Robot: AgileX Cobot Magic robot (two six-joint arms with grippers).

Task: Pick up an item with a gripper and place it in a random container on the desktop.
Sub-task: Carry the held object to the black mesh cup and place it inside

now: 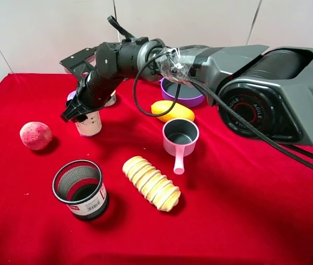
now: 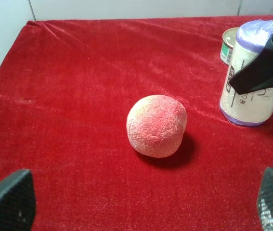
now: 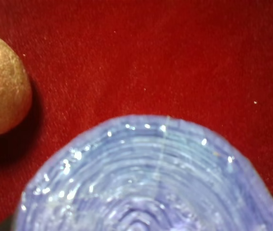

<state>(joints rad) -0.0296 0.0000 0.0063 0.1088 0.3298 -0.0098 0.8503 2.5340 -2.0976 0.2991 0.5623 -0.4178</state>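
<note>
The white canister [image 1: 89, 125] with a crinkled purple top stands on the red cloth [image 1: 244, 210] at the back left. My right gripper [image 1: 80, 112] reaches across the table and sits down over its top. One black finger [image 2: 261, 67] lies against the canister's side [image 2: 250, 96] in the left wrist view. The purple top [image 3: 146, 183] fills the lower part of the right wrist view, and the jaws are hidden there. The black mesh cup [image 1: 80, 190] stands in front, apart from the canister. My left gripper [image 2: 141, 207] is open and empty, well above the cloth.
A pinkish-red ball [image 1: 35, 135] [image 2: 156, 126] lies left of the canister. A small tin can [image 1: 111, 100] stands right behind it. A yellow fruit [image 1: 171, 110], a pink-handled saucepan [image 1: 180, 137], a purple pan [image 1: 182, 95] and a ridged bread roll [image 1: 152, 183] lie toward the middle.
</note>
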